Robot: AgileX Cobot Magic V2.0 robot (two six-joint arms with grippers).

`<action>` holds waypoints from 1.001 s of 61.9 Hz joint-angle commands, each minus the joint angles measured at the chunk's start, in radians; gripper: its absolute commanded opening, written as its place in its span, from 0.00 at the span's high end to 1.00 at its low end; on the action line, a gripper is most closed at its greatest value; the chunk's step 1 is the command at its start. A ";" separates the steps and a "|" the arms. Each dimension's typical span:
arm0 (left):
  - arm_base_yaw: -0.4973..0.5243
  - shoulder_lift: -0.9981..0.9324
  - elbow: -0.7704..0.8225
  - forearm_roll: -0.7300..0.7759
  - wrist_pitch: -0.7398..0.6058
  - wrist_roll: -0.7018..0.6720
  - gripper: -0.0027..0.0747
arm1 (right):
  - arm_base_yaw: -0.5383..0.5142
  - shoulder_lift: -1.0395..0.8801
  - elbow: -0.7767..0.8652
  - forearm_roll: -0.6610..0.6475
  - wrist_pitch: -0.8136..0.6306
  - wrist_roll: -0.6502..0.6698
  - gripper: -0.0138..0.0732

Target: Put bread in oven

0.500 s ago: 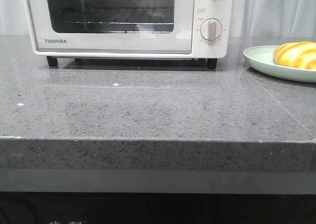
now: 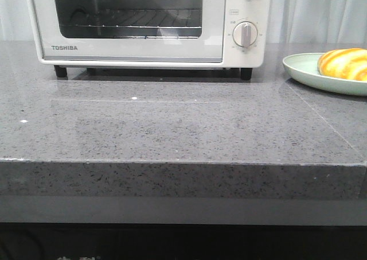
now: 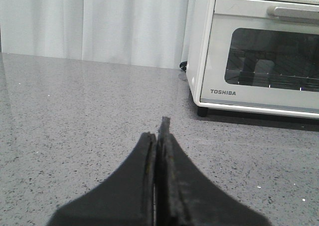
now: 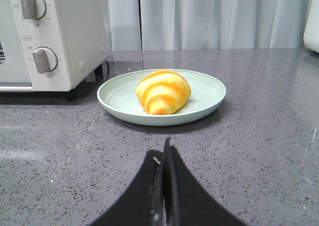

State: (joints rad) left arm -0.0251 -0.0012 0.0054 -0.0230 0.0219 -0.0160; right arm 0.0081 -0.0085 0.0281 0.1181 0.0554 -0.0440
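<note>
1. While its door is shut, the oven (image 2: 149, 24) stands at the back left of the grey counter (image 2: 172, 128).
2. Left gripper (image 3: 158, 136): fingers pressed together, holding nothing.
3. Right gripper (image 4: 164, 158): likewise closed and empty, facing the plate.
4. Right of the oven, the bread (image 2: 344, 63) lies on a pale green plate (image 2: 304, 70).
</note>
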 commanded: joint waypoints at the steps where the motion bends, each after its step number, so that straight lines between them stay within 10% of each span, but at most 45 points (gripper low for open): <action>1: 0.002 -0.028 0.030 0.001 -0.087 -0.004 0.99 | -0.005 -0.023 -0.002 0.000 -0.087 -0.005 0.92; 33: 0.002 -0.028 -0.012 -0.004 -0.227 -0.004 0.99 | -0.005 -0.023 -0.041 0.000 -0.130 -0.005 0.92; 62: 0.002 0.125 -0.482 -0.004 0.125 -0.004 0.99 | -0.005 0.116 -0.474 0.000 0.155 -0.005 0.92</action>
State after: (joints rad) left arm -0.0251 0.0610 -0.3624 -0.0230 0.1266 -0.0160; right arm 0.0081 0.0384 -0.3445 0.1181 0.2129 -0.0418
